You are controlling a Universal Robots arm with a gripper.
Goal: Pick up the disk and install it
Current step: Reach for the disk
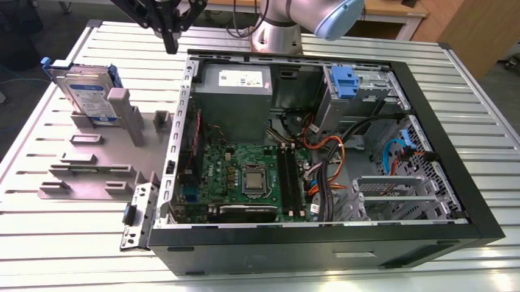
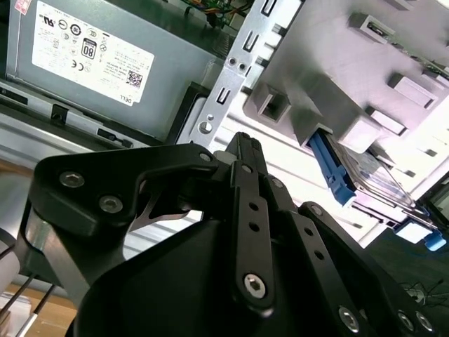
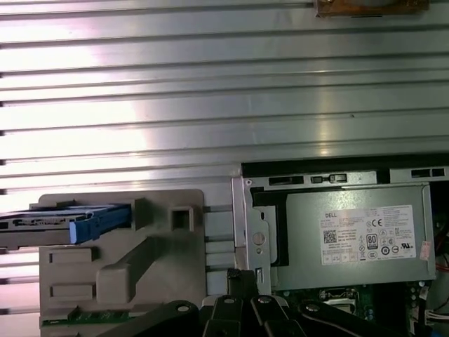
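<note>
Hovering near the open case [image 1: 284, 250] corner with gripper [image 1: 170, 46] jaws closed, empty, at two o'clock from the disk [image 1: 84, 92] in the exterior view, well apart, the latter upright in a grey holder [image 1: 122, 152].

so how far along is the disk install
Nothing looks done yet. The disk stands in its grey holder beside the computer case, untouched. The gripper hangs shut and empty above the table. Both picking up and installing are left.
</note>
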